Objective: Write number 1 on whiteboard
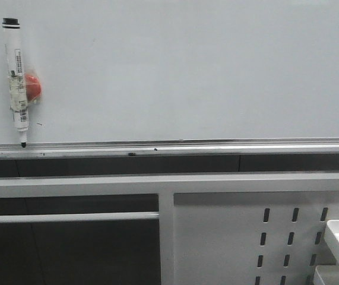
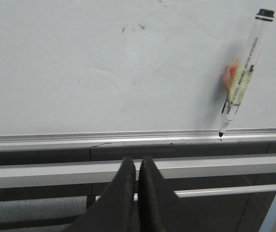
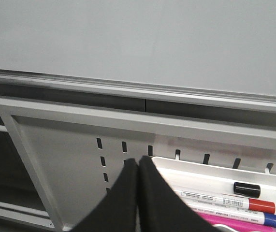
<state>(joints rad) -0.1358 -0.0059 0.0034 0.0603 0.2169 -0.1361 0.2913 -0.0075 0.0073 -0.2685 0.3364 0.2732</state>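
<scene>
The whiteboard (image 1: 187,71) fills the upper part of the front view, with a silver rail (image 1: 187,146) along its lower edge. A white marker with a black cap (image 1: 16,77) hangs upright on the board at the left, tip down just above the rail, with a red holder (image 1: 34,88) behind it. No number 1 is in view on the board. In the left wrist view my left gripper (image 2: 138,162) is shut and empty, below the rail and well apart from the marker (image 2: 244,67). My right gripper (image 3: 138,162) is shut and empty before the perforated panel.
Below the board runs a grey frame with a white perforated panel (image 1: 228,237). A white tray (image 3: 200,176) on that panel holds several markers (image 3: 229,202), just beside my right gripper. Faint smudges (image 2: 133,28) mark the board.
</scene>
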